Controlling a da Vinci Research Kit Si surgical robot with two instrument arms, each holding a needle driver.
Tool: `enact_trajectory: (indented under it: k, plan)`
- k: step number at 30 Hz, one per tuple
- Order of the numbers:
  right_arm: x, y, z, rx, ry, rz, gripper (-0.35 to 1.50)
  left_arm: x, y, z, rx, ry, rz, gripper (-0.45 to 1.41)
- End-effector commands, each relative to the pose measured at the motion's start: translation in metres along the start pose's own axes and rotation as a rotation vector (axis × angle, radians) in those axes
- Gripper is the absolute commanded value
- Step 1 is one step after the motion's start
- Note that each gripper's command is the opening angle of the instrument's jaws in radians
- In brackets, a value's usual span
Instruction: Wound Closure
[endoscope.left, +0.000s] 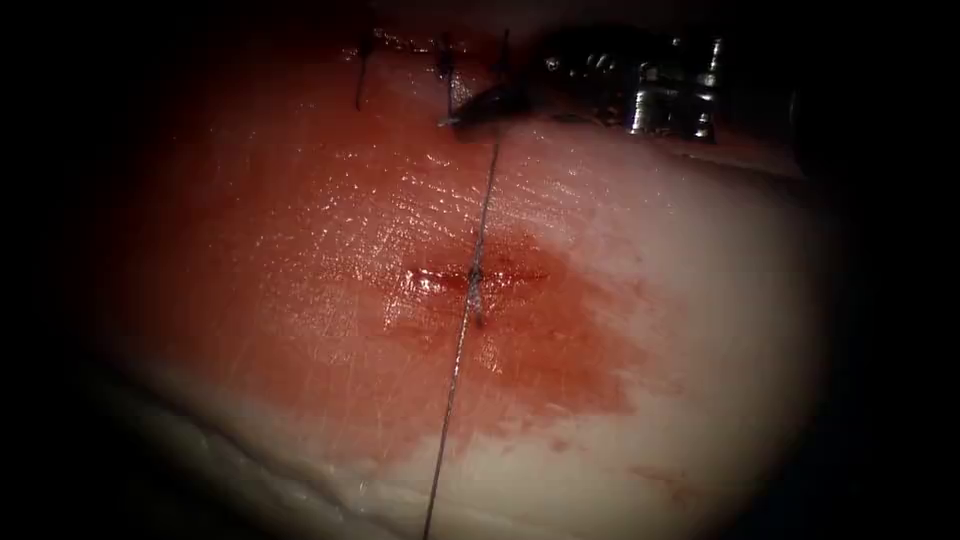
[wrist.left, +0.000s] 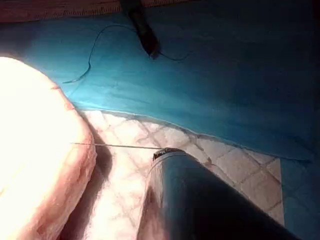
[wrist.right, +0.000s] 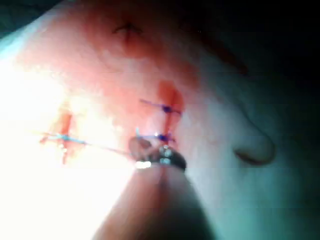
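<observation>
Thread (endoscope.left: 455, 370) rises taut from the near edge of the tissue (endoscope.left: 700, 300) in the endoscope view. It runs up to the short cut (endoscope.left: 440, 278) at the middle and crosses it at a dark knot. Red fluid (endoscope.left: 560, 370) spreads around the cut on both sides and is wetter on the left.

Beyond the knot the same strand goes straight on to the right arm's tool (endoscope.left: 470, 115) at the far edge of the tissue. That tool's jaws are clenched on the strand. Just beside it 3 earlier stitches (endoscope.left: 445, 65) sit in a row, their short cut ends standing up.

In the right wrist view the strand leads from this tool's tip across to a stitch.

In the left wrist view a taut strand runs from the tissue to the tip of the left arm's tool (wrist.left: 162, 152). Its own shaft hides the tip, so whether it grips the strand cannot be told. Where the needle lies cannot be told either.
</observation>
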Motion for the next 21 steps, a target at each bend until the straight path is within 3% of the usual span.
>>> enact_trajectory:
  k: [1, 4, 12, 14, 18, 19, 21]
  plan:
    - [0.0004, 0.0004, 0.0007, -0.001, 0.002, -0.002, -0.35, -0.0002, 0.0004, 0.0009, -0.005, -0.001, 0.001, -0.45]
    - [0.0004, 0.0003, 0.0009, -0.003, 0.001, -0.001, -0.35, 0.0005, 0.0, 0.0002, -0.012, 0.0, 0.0, -0.45]
    - [0.0007, -0.0013, 0.001, 0.033, 0.015, -0.015, -0.35, 0.0037, -0.0028, -0.0042, 0.062, 0.045, -0.022, -0.45]
    - [0.0009, -0.0018, 0.0005, 0.027, 0.031, -0.013, 0.22, 0.0047, -0.0039, -0.006, 0.082, 0.058, -0.036, -0.45]
    - [0.0011, -0.0025, -0.002, -0.084, 0.058, 0.01, 0.98, 0.0063, -0.0059, -0.0102, 0.125, 0.073, -0.036, -0.45]
    - [0.0011, -0.0027, -0.0032, -0.116, 0.067, 0.029, 1.15, 0.0067, -0.0064, -0.0113, 0.137, 0.073, -0.033, -0.45]
    - [0.001, -0.0029, -0.0052, -0.143, 0.08, 0.058, 1.25, 0.0075, -0.0075, -0.0141, 0.164, 0.077, -0.03, -0.45]
